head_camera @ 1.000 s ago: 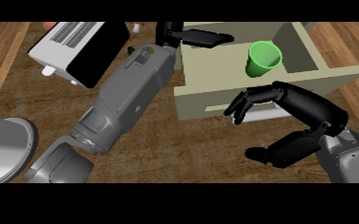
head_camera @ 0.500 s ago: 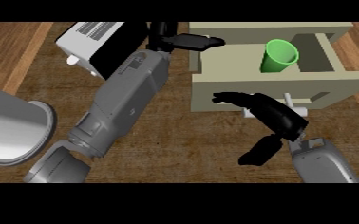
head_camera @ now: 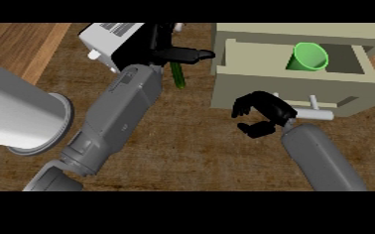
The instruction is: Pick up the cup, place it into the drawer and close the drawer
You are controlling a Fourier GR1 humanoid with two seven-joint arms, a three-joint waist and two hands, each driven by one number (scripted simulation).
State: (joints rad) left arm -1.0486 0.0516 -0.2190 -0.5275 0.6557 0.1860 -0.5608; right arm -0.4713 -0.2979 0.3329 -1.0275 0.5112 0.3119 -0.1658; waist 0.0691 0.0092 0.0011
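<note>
No words, numbers or signs can be read anywhere. Some small dark lines are seen on top of the white box (head_camera: 108,38) in the upper left of the frame, but no letters can be made out.

Single view for you: head camera, looking steeply down onto the counter (head_camera: 198,151) at close range. The drawer (head_camera: 285,87) sits at 2 o'clock.

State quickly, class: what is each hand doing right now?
Left hand: open, holding nothing.
Right hand: partly open, fingers curled, holding nothing, just in front of the drawer.
</note>
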